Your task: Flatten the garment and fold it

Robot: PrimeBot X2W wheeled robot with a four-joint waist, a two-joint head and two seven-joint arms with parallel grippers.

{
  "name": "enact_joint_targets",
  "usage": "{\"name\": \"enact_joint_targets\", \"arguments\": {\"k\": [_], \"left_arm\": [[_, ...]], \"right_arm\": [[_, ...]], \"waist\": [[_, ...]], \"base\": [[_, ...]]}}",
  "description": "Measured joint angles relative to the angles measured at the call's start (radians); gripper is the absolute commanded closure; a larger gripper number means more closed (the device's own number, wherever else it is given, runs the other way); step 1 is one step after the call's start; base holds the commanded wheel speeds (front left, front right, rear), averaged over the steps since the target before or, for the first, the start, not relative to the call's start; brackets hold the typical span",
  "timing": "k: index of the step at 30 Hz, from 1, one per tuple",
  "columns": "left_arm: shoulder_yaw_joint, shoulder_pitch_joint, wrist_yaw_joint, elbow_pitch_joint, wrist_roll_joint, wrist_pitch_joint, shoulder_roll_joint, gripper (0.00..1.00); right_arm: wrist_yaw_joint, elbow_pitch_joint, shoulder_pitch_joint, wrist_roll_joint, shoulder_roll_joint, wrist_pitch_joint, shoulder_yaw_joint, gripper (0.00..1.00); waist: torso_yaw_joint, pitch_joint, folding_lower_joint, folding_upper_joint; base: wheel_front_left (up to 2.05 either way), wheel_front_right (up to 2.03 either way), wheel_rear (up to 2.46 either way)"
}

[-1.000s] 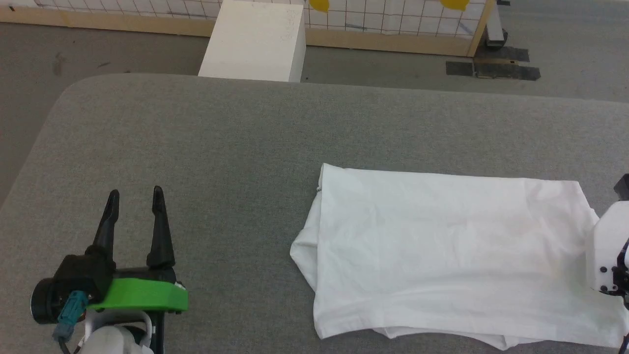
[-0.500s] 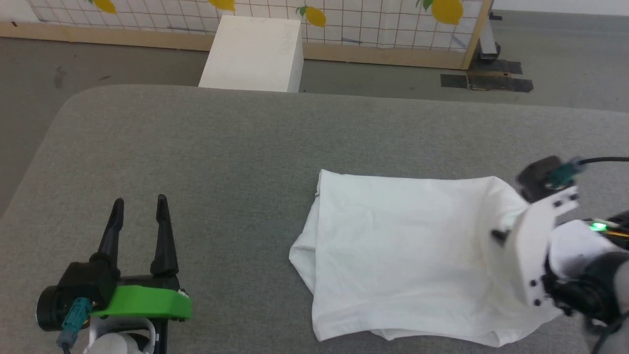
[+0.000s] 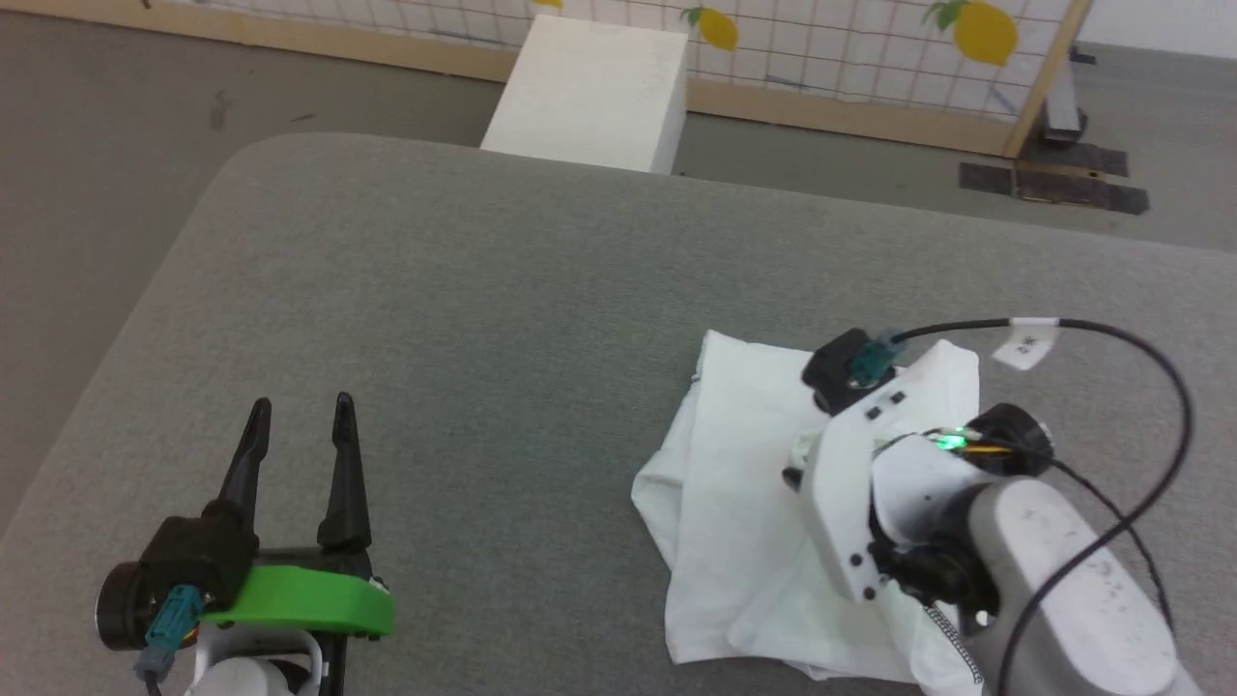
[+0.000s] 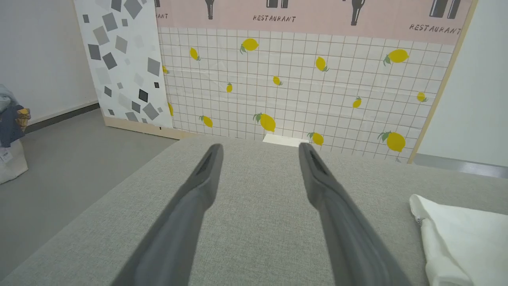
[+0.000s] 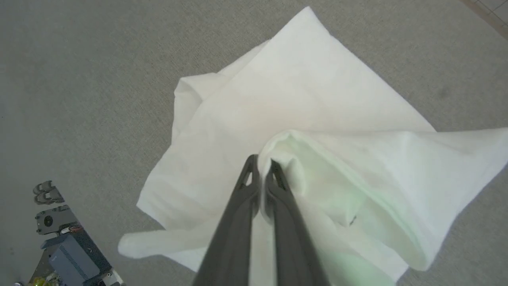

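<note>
**Entry: white garment on grey tabletop, right hand engaged**

Left hand (image 3: 301, 402): nearest item, well to the left of the garment (image 3: 744, 464). Green collar behind two long dark fingers (image 3: 340, 464), spread apart with nothing between them. It is poised well above the tabletop (image 3: 483, 290) and is clear of the cloth. The left wrist view shows the same parted fingers (image 4: 317, 178), with the garment's edge low at the right.

Right hand (image 5: 262, 160): directly over the garment, pale wrist housing with a lit green lamp. Fingers are drawn almost together on a raised fold of the cloth, which bunches up around the tips. A black cable (image 3: 1111, 338) with a white tag loops above the arm, to the right of the garment.

Garment: white, thin, lying on the tabletop. One layer is lifted and doubled over the flat layer beneath. The far edge lies fairly straight, and the near and left edges are rumpled.

Tabletop: grey woven covering, with a rounded corner far to the left of the garment.

White box (image 3: 589, 87): beyond the garment, on the floor past the tabletop's far edge.

Wall panel (image 3: 870, 39): behind the box, white grid printed with yellow lemons, wooden frame.
</note>
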Motion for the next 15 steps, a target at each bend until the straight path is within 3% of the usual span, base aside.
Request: {"name": "enact_joint_targets", "arguments": {"k": [4,14,15], "left_arm": [[-0.004,0.000,-0.002,0.009,0.000,0.000,-0.004,0.00],[-0.009,-0.005,-0.013,0.021,0.000,0.000,-0.011,0.00],[-0.009,-0.006,-0.013,0.021,0.000,0.000,-0.013,0.00]], "right_arm": [[0.000,0.118,-0.035,-0.012,0.043,-0.059,0.048,1.00],[0.000,0.358,-0.100,-0.039,0.074,-0.181,0.161,1.00],[0.000,0.376,-0.106,-0.038,0.077,-0.197,0.170,0.91]], "waist": [[0.035,0.007,0.0000,0.0000],[0.077,0.030,0.0000,0.0000],[0.076,0.029,0.0000,0.0000]], "base": [[0.00,0.00,0.00],[0.00,0.00,0.00],[0.00,0.00,0.00]]}}
